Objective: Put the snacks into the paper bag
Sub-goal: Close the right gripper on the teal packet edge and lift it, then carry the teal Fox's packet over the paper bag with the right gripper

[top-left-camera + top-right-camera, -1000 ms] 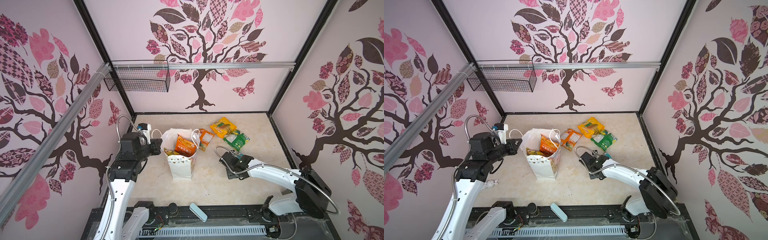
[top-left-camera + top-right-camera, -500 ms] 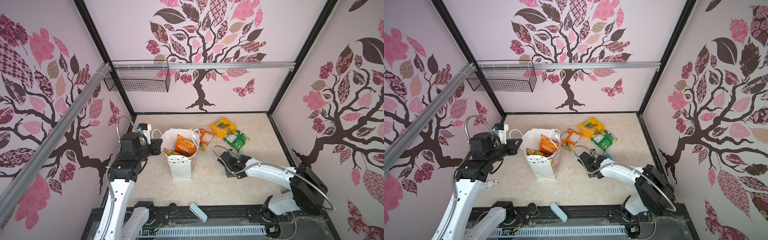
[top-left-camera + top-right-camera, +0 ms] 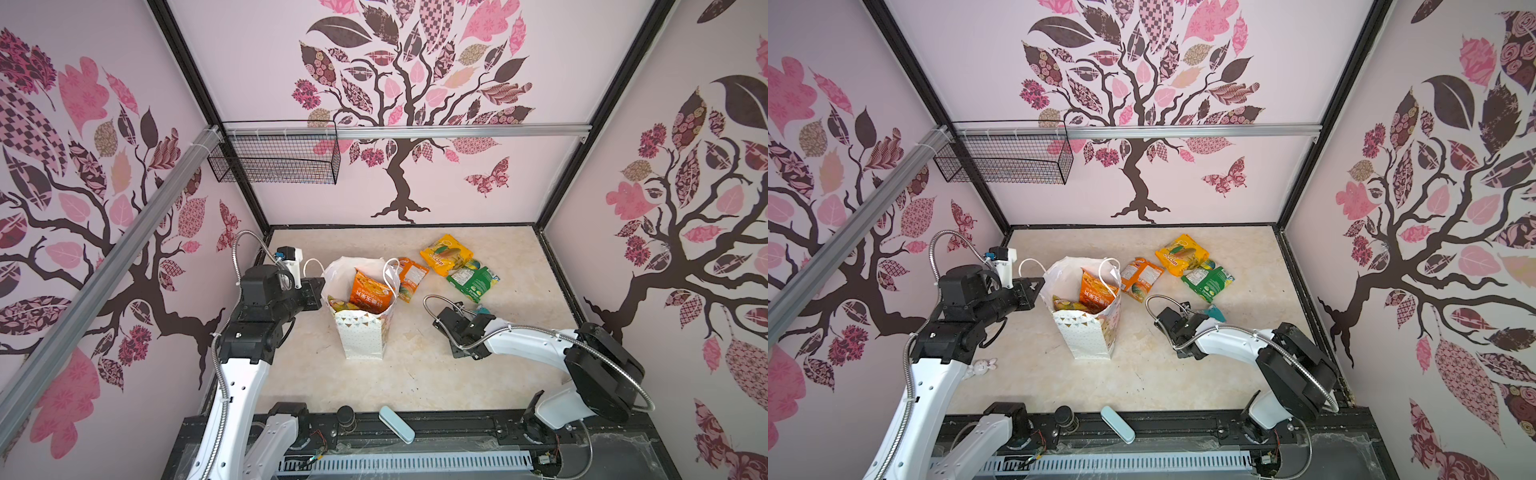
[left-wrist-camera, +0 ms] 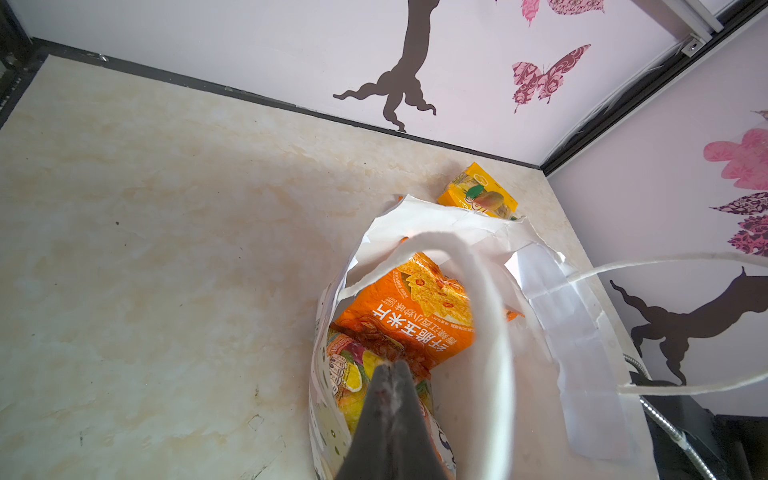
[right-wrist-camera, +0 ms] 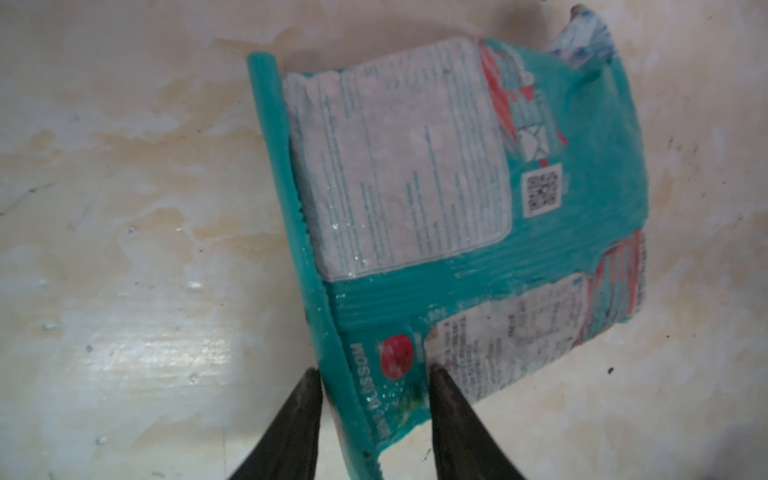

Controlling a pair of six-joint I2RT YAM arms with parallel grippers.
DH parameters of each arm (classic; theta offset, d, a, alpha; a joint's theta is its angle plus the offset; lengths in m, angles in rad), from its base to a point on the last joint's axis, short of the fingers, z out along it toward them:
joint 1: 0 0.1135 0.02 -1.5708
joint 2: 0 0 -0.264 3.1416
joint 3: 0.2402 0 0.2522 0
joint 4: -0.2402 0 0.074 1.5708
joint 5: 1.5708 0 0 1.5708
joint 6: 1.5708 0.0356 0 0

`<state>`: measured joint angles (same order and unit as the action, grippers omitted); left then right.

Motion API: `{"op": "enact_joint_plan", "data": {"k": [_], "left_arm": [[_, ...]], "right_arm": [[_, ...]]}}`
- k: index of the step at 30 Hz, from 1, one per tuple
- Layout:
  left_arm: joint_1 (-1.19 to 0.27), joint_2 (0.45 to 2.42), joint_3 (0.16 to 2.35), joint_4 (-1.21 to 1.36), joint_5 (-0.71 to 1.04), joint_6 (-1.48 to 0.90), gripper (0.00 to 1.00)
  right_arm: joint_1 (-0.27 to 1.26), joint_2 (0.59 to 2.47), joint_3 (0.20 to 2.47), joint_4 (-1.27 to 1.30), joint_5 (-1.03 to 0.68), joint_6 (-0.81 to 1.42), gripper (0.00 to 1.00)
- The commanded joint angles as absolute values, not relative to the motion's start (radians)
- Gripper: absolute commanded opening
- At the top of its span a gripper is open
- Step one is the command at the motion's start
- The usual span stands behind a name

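Observation:
The white paper bag stands upright at mid-table with an orange packet and a yellow multicolour one inside. My left gripper is shut, holding nothing, at the bag's left rim; in the left wrist view its fingers lie closed over the opening. An orange, a yellow and a green snack lie flat to the right of the bag. In the right wrist view my right gripper stands open, its fingers either side of a corner of the small teal packet.
A black wire basket hangs on the back left rail. A pale blue case and a black-lidded jar sit on the front frame. A small white toy lies by the left arm. Walls close in on three sides.
The right wrist has shifted slightly left over the teal packet, and its jaws have come closer together. The left arm and the bag have not moved.

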<state>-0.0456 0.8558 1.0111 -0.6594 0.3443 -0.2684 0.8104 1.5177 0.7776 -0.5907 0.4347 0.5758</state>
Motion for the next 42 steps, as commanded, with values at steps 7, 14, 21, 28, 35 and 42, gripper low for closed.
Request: {"op": "enact_joint_plan", "data": {"k": [7, 14, 21, 28, 35, 42], "left_arm": [[-0.042, 0.847, 0.981, -0.650, 0.350, -0.262, 0.03], [-0.041, 0.845, 0.980, -0.650, 0.348, -0.261, 0.03], [-0.041, 0.843, 0.981, -0.650, 0.348, -0.261, 0.03], [-0.042, 0.841, 0.980, -0.649, 0.347, -0.261, 0.04], [-0.043, 0.839, 0.980, -0.649, 0.348, -0.261, 0.03], [-0.043, 0.838, 0.979, -0.648, 0.348, -0.262, 0.03]], "right_arm": [[0.816, 1.586, 0.782, -0.568, 0.434, 0.569, 0.32], [0.817, 1.585, 0.787, -0.571, 0.418, 0.573, 0.12], [0.816, 1.487, 0.792, -0.567, 0.381, 0.568, 0.00], [0.766, 1.356, 0.806, -0.588, 0.297, 0.542, 0.00], [0.660, 1.166, 0.787, -0.545, 0.157, 0.510, 0.00], [0.648, 1.073, 0.852, -0.568, 0.142, 0.497, 0.00]]}}
